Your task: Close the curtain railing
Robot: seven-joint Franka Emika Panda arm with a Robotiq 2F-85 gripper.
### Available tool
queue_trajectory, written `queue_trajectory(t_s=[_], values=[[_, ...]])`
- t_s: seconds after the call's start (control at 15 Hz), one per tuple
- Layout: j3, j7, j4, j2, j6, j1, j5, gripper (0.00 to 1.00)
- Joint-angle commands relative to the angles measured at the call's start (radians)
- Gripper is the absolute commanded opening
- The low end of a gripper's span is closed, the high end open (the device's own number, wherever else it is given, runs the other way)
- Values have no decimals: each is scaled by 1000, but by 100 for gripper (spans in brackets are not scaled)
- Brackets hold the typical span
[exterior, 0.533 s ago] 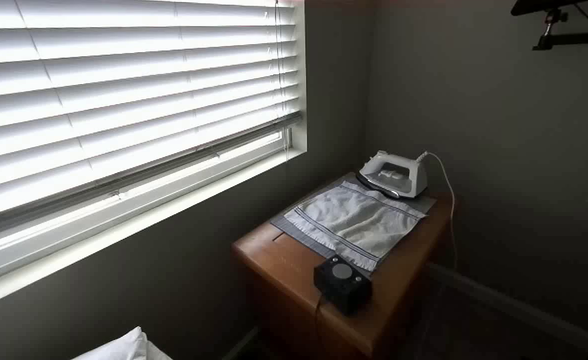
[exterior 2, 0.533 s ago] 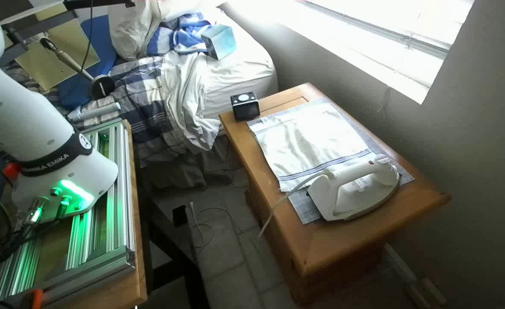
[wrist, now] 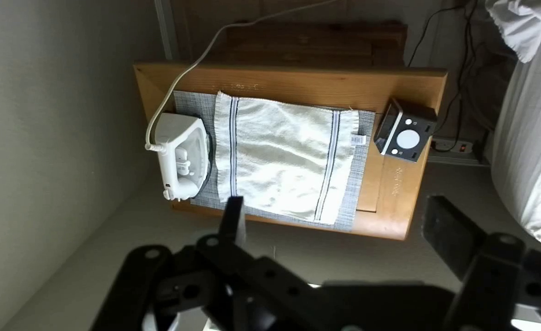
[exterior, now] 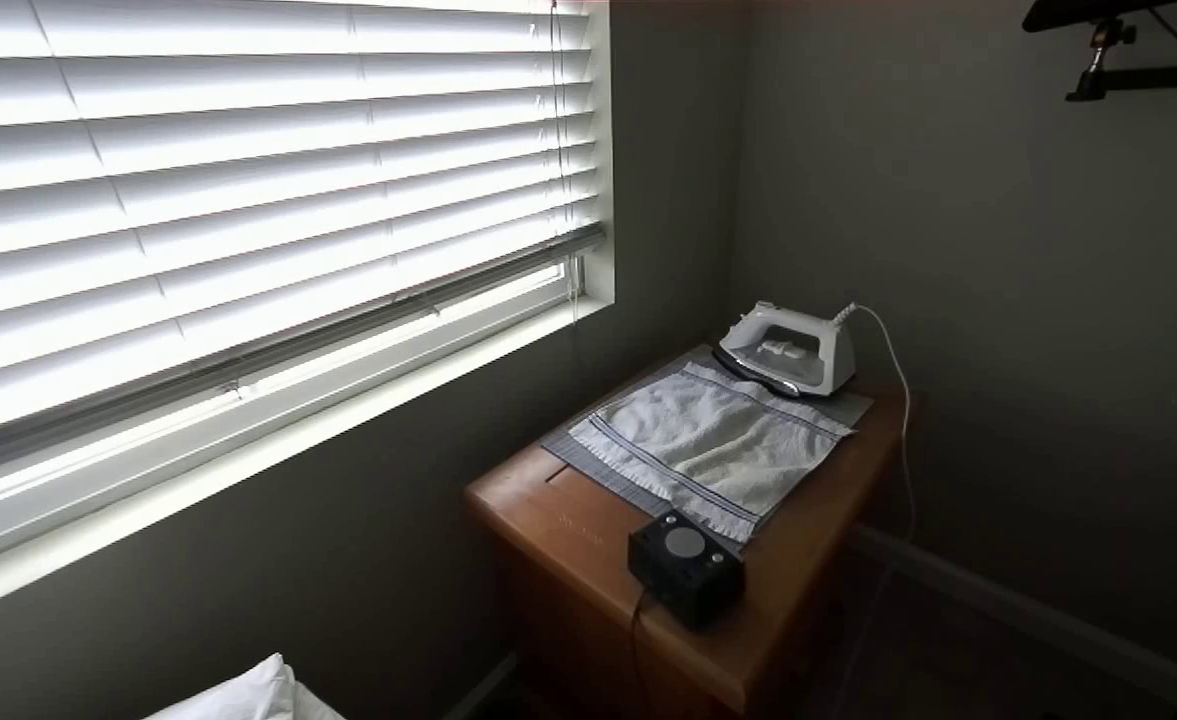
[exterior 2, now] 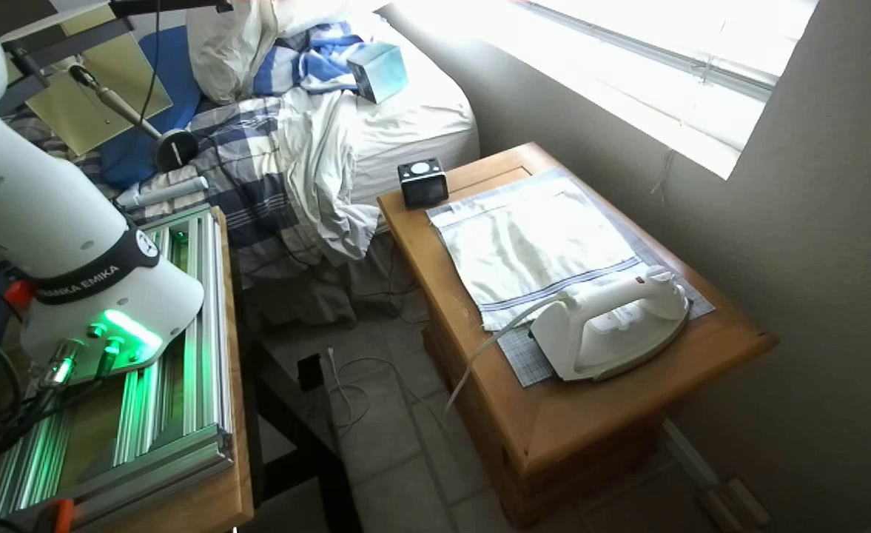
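Observation:
A white slatted window blind (exterior: 248, 150) hangs in the window, its bottom rail above the sill with a bright gap beneath. Thin pull cords (exterior: 560, 130) hang near its right end. A blown-out part of the blind (exterior 2: 731, 78) also shows in an exterior view. My gripper (wrist: 335, 201) is open and empty in the wrist view, its black fingers wide apart. It faces down towards the nightstand, with the wall between and below its fingers. Only a bright sliver of the window shows behind it. The gripper does not show in either exterior view.
A wooden nightstand (exterior 2: 546, 437) stands under the window. It bears a white iron (exterior 2: 613, 326) with a cord, a striped towel (exterior 2: 531, 244) on a grey mat and a black clock (exterior 2: 424, 183). A bed (exterior 2: 420, 141) stands beside it. The arm's base (exterior 2: 117, 311) is on a bench.

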Motion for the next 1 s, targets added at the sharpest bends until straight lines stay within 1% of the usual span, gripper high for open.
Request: queue_trajectory(t_s=[0.0,0.13,0.27,0.4,0.47,0.67,0.8,0.93], values=[[5,69,28,98,143,-59,-45,100],[-12,85,83,224,255,-108,-48,100],[-16,107,119,318,377,-147,-52,100],[-39,108,170,428,496,-178,-59,100],[-54,98,204,486,534,-192,-70,100],[-104,89,331,655,599,-214,-108,100],[-154,52,437,762,620,-200,-112,100],[-202,2,556,870,624,-175,-93,100]])
